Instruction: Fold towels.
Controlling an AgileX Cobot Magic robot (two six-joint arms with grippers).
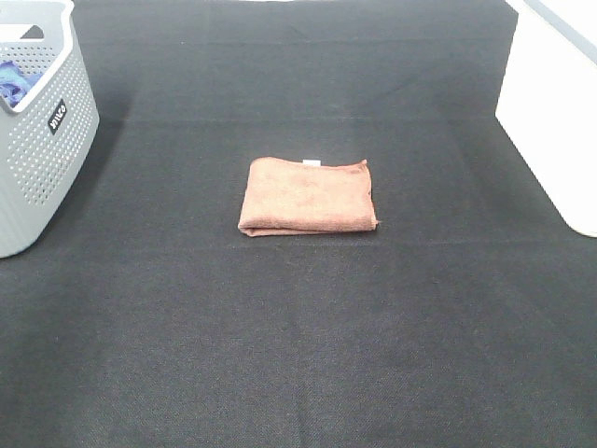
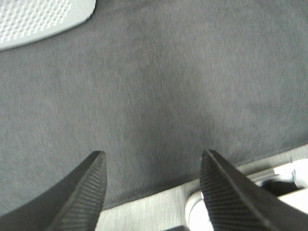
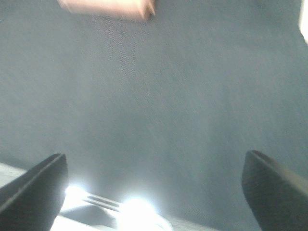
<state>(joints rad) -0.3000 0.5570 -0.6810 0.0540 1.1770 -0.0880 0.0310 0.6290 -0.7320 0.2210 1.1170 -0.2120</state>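
The reddish-brown towel (image 1: 308,196) lies folded into a compact rectangle in the middle of the black mat, its small white tag (image 1: 312,162) at the far edge. A blurred corner of it shows in the right wrist view (image 3: 108,8). Neither arm appears in the exterior high view. My left gripper (image 2: 151,166) is open and empty over bare mat near the mat's edge. My right gripper (image 3: 154,168) is wide open and empty, well apart from the towel.
A grey perforated basket (image 1: 42,131) stands at the far left with a blue cloth (image 1: 14,82) inside; its rim shows in the left wrist view (image 2: 41,19). A white box (image 1: 550,112) stands at the far right.
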